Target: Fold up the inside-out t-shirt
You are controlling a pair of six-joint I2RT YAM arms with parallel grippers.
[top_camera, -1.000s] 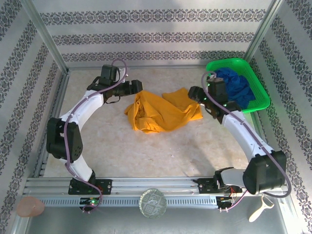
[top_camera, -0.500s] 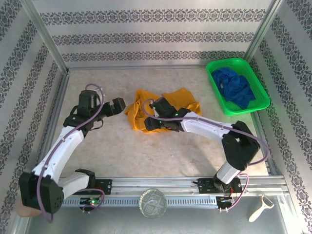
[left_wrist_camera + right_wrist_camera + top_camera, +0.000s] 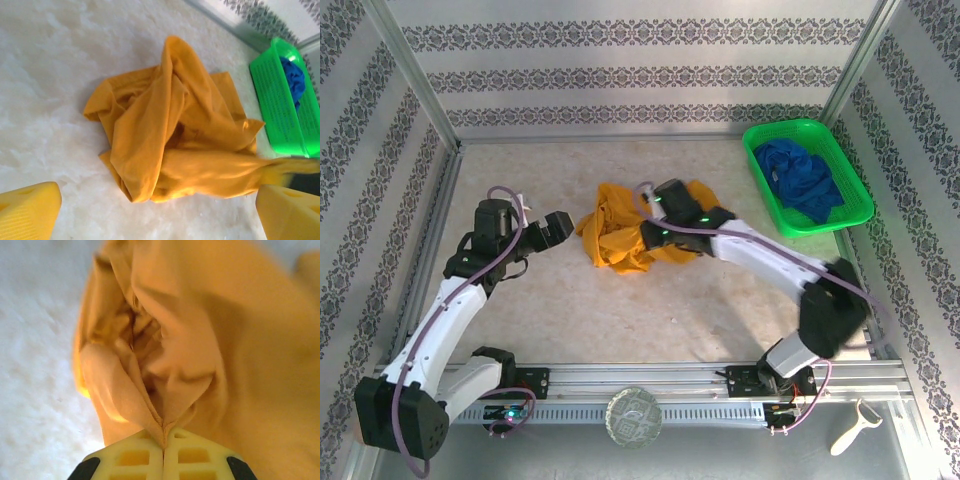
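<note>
The inside-out t-shirt lies crumpled in a mustard heap on the pale table, slightly behind the middle. My right gripper reaches over it from the right. In the right wrist view the jaws are pressed together on a stitched edge of the t-shirt, which rises in folds ahead of them. My left gripper is open just left of the heap, apart from it. In the left wrist view its yellow fingertips stand wide at the bottom corners, with the t-shirt beyond them.
A green basket holding a dark blue garment stands at the back right, also visible as the basket in the left wrist view. Patterned walls and metal posts enclose the table. A peeler lies off the near edge.
My right arm swung from the basket side over to the shirt's left part and its jaws shut on a fold. My left gripper opened fully and drew back to the left.
</note>
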